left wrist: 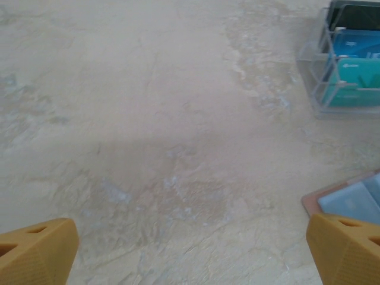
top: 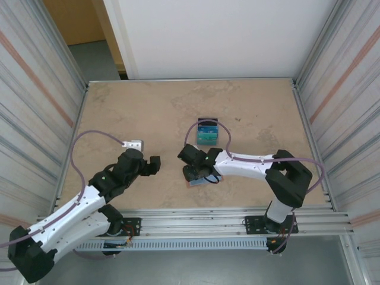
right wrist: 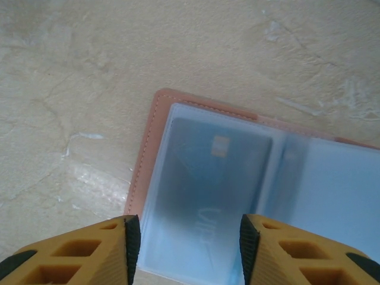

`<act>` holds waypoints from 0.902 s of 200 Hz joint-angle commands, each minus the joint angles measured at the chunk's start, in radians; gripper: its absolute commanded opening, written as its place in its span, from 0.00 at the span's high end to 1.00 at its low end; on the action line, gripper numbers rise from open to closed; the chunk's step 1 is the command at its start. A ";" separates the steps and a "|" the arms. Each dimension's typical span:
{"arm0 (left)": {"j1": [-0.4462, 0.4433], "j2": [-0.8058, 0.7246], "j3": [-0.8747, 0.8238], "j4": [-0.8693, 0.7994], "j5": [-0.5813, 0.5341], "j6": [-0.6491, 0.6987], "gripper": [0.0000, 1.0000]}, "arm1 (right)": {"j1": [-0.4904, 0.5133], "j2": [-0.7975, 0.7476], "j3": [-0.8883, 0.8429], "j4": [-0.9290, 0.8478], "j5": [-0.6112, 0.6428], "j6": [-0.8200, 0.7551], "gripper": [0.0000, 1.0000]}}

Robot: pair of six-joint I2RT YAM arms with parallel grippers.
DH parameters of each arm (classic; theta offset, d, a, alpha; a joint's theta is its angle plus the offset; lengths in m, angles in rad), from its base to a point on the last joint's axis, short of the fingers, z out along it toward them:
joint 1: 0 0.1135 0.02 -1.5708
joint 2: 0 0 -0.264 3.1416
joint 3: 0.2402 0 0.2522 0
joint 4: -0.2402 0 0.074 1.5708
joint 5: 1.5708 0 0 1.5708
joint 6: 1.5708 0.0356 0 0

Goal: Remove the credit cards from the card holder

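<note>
Now poised to pinch, with right jaws spread astride blue plastic credit card [right wrist: 219, 172] sleeved in open pinkish-brown leather card holder [right wrist: 144, 163]; left jaws spread too, idle aside.

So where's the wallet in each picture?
Top external: the wallet is near the middle, under the right gripper.
Left wrist: it pokes in at the bottom right corner.
Right wrist: it lies open across the middle, just past the right gripper's fingers.
Shared landmark: the clear stand sits beyond the wallet in the top external view, and at the top right in the left wrist view.
</note>
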 commanded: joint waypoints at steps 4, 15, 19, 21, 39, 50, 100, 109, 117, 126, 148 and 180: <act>0.001 -0.008 -0.017 -0.024 -0.056 -0.077 0.01 | 0.001 0.040 0.035 -0.048 -0.017 -0.008 0.45; 0.003 0.000 -0.024 -0.016 -0.053 -0.082 0.01 | 0.003 0.053 0.039 -0.048 -0.026 -0.008 0.43; 0.003 0.003 -0.024 -0.016 -0.049 -0.084 0.01 | 0.003 0.057 0.040 -0.048 -0.029 -0.008 0.43; 0.003 0.005 -0.024 -0.016 -0.049 -0.086 0.01 | 0.003 0.059 0.040 -0.048 -0.029 -0.008 0.43; 0.003 0.024 -0.023 -0.018 -0.044 -0.096 0.01 | 0.007 0.072 0.044 -0.054 -0.034 -0.006 0.40; 0.004 0.032 -0.024 -0.017 -0.041 -0.101 0.01 | 0.011 0.076 0.041 -0.056 -0.034 -0.004 0.39; 0.004 0.041 -0.023 -0.016 -0.035 -0.104 0.01 | 0.024 0.092 0.021 -0.055 -0.029 0.008 0.38; 0.004 0.042 -0.022 -0.016 -0.035 -0.106 0.01 | 0.023 0.095 0.015 -0.050 -0.025 0.010 0.39; 0.004 0.042 -0.021 -0.017 -0.035 -0.106 0.01 | 0.021 0.096 0.011 -0.043 -0.026 0.011 0.42; 0.004 0.041 -0.021 -0.019 -0.034 -0.105 0.01 | 0.017 0.096 0.007 -0.035 -0.031 0.013 0.45; 0.004 0.037 -0.013 -0.028 -0.034 -0.102 0.01 | 0.007 0.093 -0.002 -0.019 -0.046 0.017 0.51; 0.004 0.029 -0.006 -0.030 -0.031 -0.098 0.01 | -0.008 0.086 -0.012 -0.012 -0.049 0.025 0.57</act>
